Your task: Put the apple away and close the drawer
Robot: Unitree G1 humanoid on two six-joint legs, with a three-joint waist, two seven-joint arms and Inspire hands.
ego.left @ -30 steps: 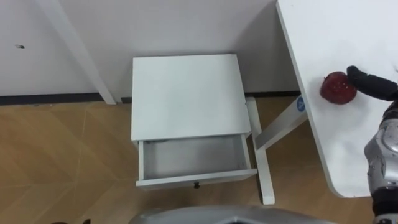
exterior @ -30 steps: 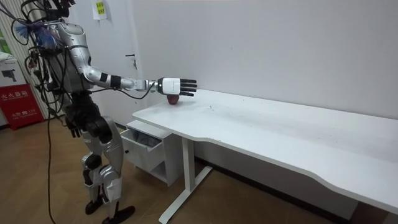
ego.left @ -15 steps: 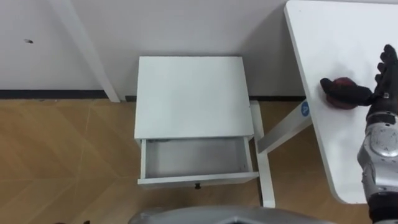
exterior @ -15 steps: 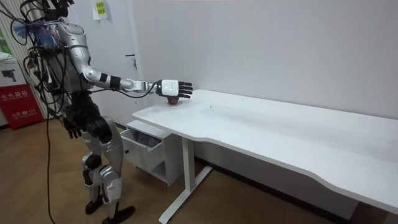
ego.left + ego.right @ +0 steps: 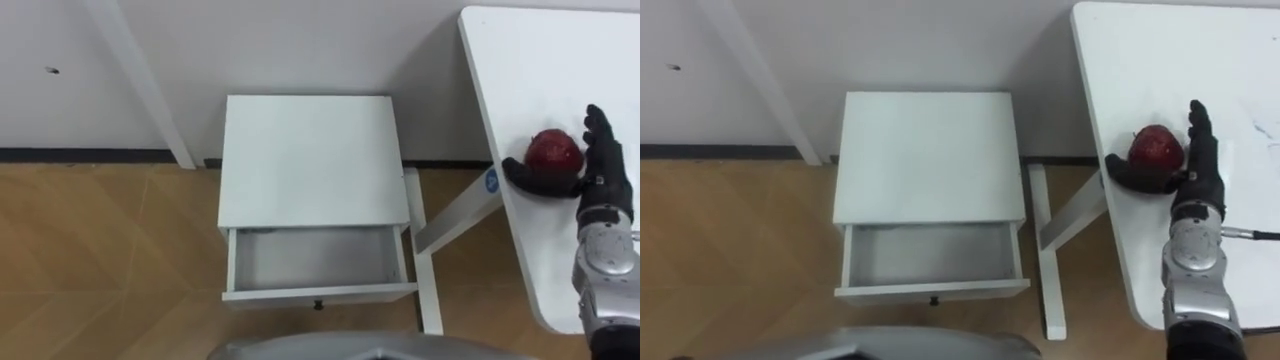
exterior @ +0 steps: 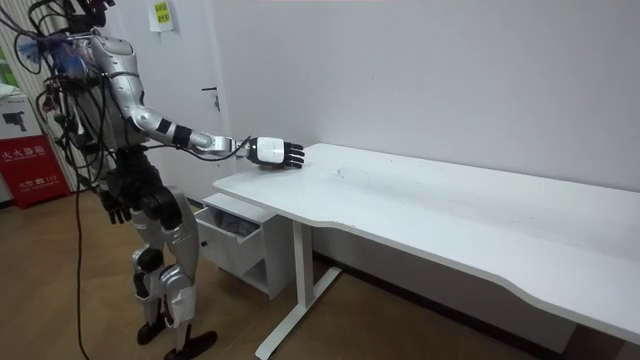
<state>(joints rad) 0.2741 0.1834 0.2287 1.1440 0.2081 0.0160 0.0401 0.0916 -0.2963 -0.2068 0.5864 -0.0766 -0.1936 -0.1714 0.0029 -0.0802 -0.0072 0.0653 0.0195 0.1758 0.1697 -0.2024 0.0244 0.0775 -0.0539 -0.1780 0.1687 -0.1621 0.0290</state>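
The right hand lies on the white table with its fingers straight along the right side of the apple and its thumb stretched wide across the near side. The red apple sits on the tabletop in that crook, and whether the hand presses it is hard to tell. In the room view the hand covers the apple. To the left, past the table's slanted leg, a small white cabinet stands against the wall with its drawer pulled out. The robot stands before that cabinet, right arm reaching sideways. The room view shows the left hand hanging at the hip, too dark to read.
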